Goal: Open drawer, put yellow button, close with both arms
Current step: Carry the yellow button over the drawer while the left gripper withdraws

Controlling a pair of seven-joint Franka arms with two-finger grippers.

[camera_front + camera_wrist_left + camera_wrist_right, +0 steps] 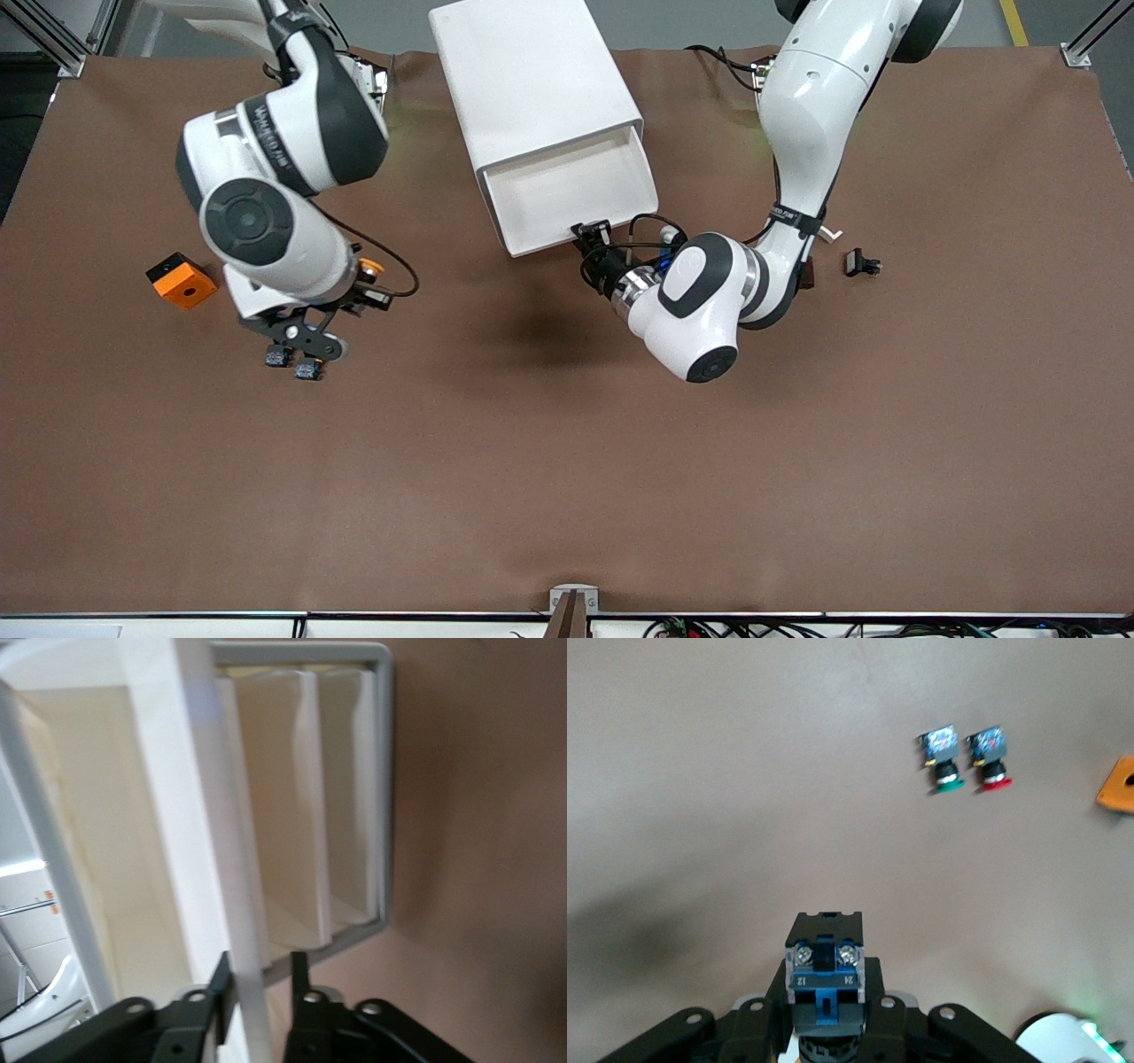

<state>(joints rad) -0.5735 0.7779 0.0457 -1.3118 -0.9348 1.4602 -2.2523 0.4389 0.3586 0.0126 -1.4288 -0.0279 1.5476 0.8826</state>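
The cabinet [540,97] stands at the table's robot edge, its top drawer [571,197] pulled out. The left gripper [592,237] straddles the drawer's front lip, fingers loosely around it. The right gripper [370,282] clenches the yellow button [824,979] above the table. A tilted release could bounce it off the rim.

White arms [797,133], black joint bands, black cables

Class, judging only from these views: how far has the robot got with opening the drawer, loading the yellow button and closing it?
Done: the drawer stands pulled out, left gripper at its front edge. In hand: the right gripper holds the yellow button above the table. Left: drop it in, then close with both arms.
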